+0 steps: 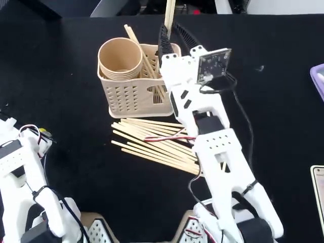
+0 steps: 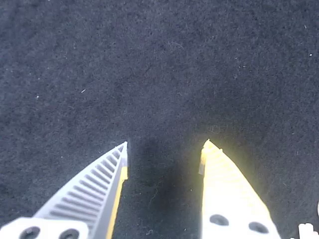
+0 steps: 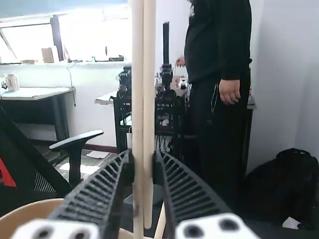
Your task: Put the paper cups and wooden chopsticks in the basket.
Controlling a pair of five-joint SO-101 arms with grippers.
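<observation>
A beige slotted basket (image 1: 132, 91) stands on the black table, with stacked paper cups (image 1: 120, 58) in its left half and a few chopsticks (image 1: 147, 63) leaning in its right half. More wooden chopsticks (image 1: 154, 144) lie in a loose pile just in front of it. My right gripper (image 1: 171, 31) hangs over the basket's right back corner, shut on two upright chopsticks (image 3: 142, 89); the right gripper (image 3: 143, 160) has a cup rim (image 3: 25, 216) below it. The left arm (image 1: 20, 167) rests at the near left, and my left gripper (image 2: 164, 147) is open over bare cloth.
A purple object (image 1: 318, 76) pokes in at the right edge, with a pale flat item (image 1: 319, 190) nearer on the same side. Red and white wires (image 1: 169, 136) of the right arm cross the chopstick pile. Open black cloth spreads left of the basket.
</observation>
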